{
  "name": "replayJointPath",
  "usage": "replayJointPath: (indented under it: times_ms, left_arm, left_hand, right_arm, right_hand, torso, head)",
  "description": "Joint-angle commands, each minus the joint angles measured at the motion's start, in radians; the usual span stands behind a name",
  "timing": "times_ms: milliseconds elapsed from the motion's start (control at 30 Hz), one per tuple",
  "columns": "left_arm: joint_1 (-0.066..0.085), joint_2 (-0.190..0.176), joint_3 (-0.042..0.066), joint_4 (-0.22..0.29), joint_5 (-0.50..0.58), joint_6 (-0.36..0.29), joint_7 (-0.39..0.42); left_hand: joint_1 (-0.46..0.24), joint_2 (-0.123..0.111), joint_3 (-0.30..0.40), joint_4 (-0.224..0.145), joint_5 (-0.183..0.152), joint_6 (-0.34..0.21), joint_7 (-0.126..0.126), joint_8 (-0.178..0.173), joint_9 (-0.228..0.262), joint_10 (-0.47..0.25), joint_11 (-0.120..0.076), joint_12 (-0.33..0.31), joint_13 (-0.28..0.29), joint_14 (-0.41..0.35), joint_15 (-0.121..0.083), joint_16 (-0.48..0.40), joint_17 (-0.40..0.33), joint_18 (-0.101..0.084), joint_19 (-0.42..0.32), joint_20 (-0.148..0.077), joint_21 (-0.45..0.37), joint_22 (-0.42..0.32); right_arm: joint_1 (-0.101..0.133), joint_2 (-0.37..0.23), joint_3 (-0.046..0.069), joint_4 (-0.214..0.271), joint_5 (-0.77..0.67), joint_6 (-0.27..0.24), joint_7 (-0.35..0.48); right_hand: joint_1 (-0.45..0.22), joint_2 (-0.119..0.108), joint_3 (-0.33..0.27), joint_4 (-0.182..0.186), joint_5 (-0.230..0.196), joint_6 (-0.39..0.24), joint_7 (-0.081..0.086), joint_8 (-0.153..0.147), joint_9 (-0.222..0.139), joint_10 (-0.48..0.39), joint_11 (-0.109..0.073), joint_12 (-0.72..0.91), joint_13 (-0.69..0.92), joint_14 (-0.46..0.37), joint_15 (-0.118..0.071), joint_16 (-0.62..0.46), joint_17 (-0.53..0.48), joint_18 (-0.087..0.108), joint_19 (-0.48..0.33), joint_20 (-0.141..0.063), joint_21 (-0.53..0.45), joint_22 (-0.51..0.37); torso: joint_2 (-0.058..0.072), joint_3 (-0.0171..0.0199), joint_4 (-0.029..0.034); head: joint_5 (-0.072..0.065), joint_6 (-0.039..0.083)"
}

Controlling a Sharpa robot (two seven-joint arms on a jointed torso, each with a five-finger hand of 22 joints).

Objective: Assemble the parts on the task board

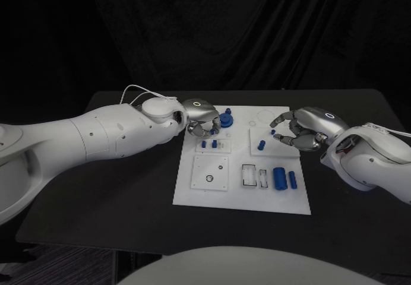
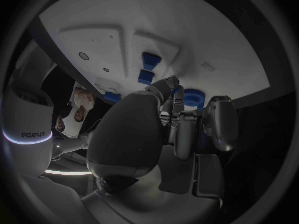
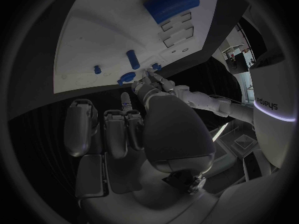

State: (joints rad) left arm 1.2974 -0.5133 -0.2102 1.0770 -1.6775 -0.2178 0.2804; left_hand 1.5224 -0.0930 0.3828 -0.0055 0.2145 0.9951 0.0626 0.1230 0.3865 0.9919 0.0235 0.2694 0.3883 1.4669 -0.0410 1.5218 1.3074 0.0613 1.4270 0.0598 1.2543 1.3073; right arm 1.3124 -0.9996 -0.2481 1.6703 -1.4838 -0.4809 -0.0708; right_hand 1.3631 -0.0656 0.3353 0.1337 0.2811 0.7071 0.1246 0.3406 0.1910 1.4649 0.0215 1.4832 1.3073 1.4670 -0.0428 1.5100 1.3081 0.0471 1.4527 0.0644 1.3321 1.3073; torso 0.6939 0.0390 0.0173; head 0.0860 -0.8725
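Left robot hand [image 1: 202, 120] sits curled, a small blue peg at its fingertips, just beside the blue gear part [image 1: 226, 119] on the task board [image 1: 244, 199]; right robot hand [image 1: 302, 132] hovers curled, holding nothing, near 2 small pegs [image 1: 262, 143].

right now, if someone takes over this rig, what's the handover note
Left hand: over the far left part of the white task board, fingers curled down by the ribbed blue round part; whether it grips anything cannot be told.
Right hand: at the board's far right edge, fingers curled, nothing seen in them.
Parts: small blue pegs stand near the left hand; a large blue cylinder and a slimmer blue bar lie on the near right.
Done: unclear. Left: the lying pieces look unplaced.
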Motion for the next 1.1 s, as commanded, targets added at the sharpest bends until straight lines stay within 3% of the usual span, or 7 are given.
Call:
replayJointPath:
  times_ms: [33, 233, 433, 867, 1000, 1033, 1100]
  left_arm:
    - [-0.007, 0.002, -0.002, -0.003, -0.002, 0.010, -0.002]
    - [-0.009, -0.002, -0.002, -0.004, -0.002, -0.002, 0.000]
    - [-0.010, -0.013, -0.002, -0.003, -0.002, -0.046, 0.000]
    - [-0.011, -0.071, -0.002, 0.013, -0.002, -0.261, -0.024]
    - [-0.011, -0.119, -0.002, 0.030, -0.002, -0.346, -0.020]
    - [-0.011, -0.133, -0.002, 0.037, -0.002, -0.365, -0.018]
    - [-0.011, -0.168, -0.002, 0.056, -0.002, -0.402, -0.009]
  left_hand:
    - [0.012, 0.000, 0.006, 0.001, -0.003, -0.008, 0.002, -0.008, -0.002, 0.003, 0.000, 0.000, -0.001, 0.009, -0.001, -0.007, 0.080, 0.008, -0.007, 0.000, -0.006, 0.172]
    - [0.013, -0.018, 0.012, 0.001, -0.033, -0.094, -0.042, -0.057, -0.022, -0.039, 0.007, -0.035, -0.020, -0.005, 0.005, -0.015, 0.059, 0.011, -0.019, 0.004, -0.027, 0.167]
    - [0.011, -0.039, 0.004, 0.013, -0.063, -0.197, -0.091, -0.061, -0.058, -0.121, 0.019, -0.079, -0.049, -0.016, 0.014, -0.020, 0.044, 0.014, -0.029, 0.012, -0.046, 0.163]
    - [0.018, -0.035, -0.040, 0.044, -0.097, -0.224, -0.106, -0.049, -0.075, -0.176, 0.017, -0.051, -0.041, -0.041, 0.015, -0.032, 0.006, 0.022, -0.050, 0.016, -0.091, 0.152]
    - [0.034, -0.027, -0.053, 0.064, -0.082, -0.204, -0.101, -0.043, -0.080, -0.194, 0.016, 0.011, -0.022, -0.131, 0.018, -0.082, -0.111, 0.041, -0.123, 0.020, -0.211, 0.124]
    - [0.040, -0.025, -0.055, 0.073, -0.074, -0.197, -0.100, -0.042, -0.083, -0.205, 0.012, 0.046, -0.011, -0.259, 0.027, -0.161, -0.258, 0.052, -0.176, 0.025, -0.285, 0.109]
    - [0.043, -0.023, -0.055, 0.082, -0.064, -0.186, -0.094, -0.040, -0.086, -0.219, 0.010, 0.083, 0.001, -0.442, 0.033, -0.274, -0.432, 0.076, -0.303, 0.031, -0.454, 0.073]
  right_arm:
    - [0.000, 0.000, 0.001, 0.001, -0.002, 0.004, -0.017]
    - [0.000, -0.001, 0.001, 0.001, -0.002, 0.005, -0.018]
    - [0.000, -0.003, 0.001, 0.002, -0.002, 0.005, -0.018]
    - [0.000, -0.012, 0.001, 0.007, -0.002, 0.006, -0.019]
    - [0.000, -0.021, 0.001, 0.011, -0.002, 0.003, -0.021]
    - [0.001, -0.024, 0.001, 0.013, -0.002, 0.000, -0.021]
    - [0.002, -0.030, 0.001, 0.017, -0.002, -0.011, -0.021]
  right_hand:
    - [0.000, 0.002, 0.004, 0.000, 0.003, 0.008, -0.002, -0.004, -0.001, 0.002, 0.000, -0.004, 0.131, 0.075, 0.000, -0.005, 0.178, 0.010, -0.002, 0.003, -0.005, 0.187]
    - [0.000, 0.002, 0.004, 0.000, 0.003, 0.008, -0.002, -0.004, -0.001, 0.002, 0.000, -0.004, 0.131, 0.075, 0.000, -0.005, 0.178, 0.010, -0.002, 0.003, -0.005, 0.187]
    - [0.000, 0.002, 0.004, 0.000, 0.003, 0.008, -0.002, -0.004, -0.001, 0.002, 0.000, -0.004, 0.131, 0.075, 0.000, -0.005, 0.178, 0.010, -0.002, 0.003, -0.005, 0.187]
    - [0.002, 0.002, 0.006, -0.002, 0.003, 0.009, -0.002, -0.004, -0.002, 0.002, 0.000, -0.004, 0.131, 0.075, 0.000, -0.005, 0.178, 0.010, -0.003, 0.003, -0.005, 0.187]
    - [0.002, 0.002, 0.006, -0.003, 0.003, 0.009, -0.002, -0.004, -0.002, 0.002, 0.000, -0.004, 0.131, 0.075, 0.000, -0.005, 0.178, 0.011, -0.003, 0.003, -0.006, 0.187]
    - [0.002, 0.002, 0.006, -0.003, 0.003, 0.009, -0.002, -0.004, -0.002, 0.002, 0.000, -0.004, 0.131, 0.075, 0.000, -0.005, 0.178, 0.011, -0.003, 0.003, -0.006, 0.187]
    - [0.002, 0.002, 0.006, -0.003, 0.003, 0.010, -0.002, -0.004, -0.002, -0.002, 0.000, -0.008, 0.125, 0.074, 0.000, -0.007, 0.176, 0.011, -0.004, 0.003, -0.008, 0.186]
  torso:
    - [0.000, 0.0000, -0.0005]
    - [0.000, -0.0002, 0.0000]
    - [0.000, -0.0003, 0.0000]
    - [0.002, -0.0008, 0.0010]
    - [0.001, -0.0010, 0.0020]
    - [0.001, -0.0013, 0.0022]
    - [0.001, -0.0015, 0.0019]
  head:
    - [0.001, 0.000]
    - [0.002, 0.000]
    - [0.006, 0.000]
    - [0.002, 0.000]
    - [-0.001, 0.000]
    - [-0.002, 0.000]
    - [-0.004, 0.000]
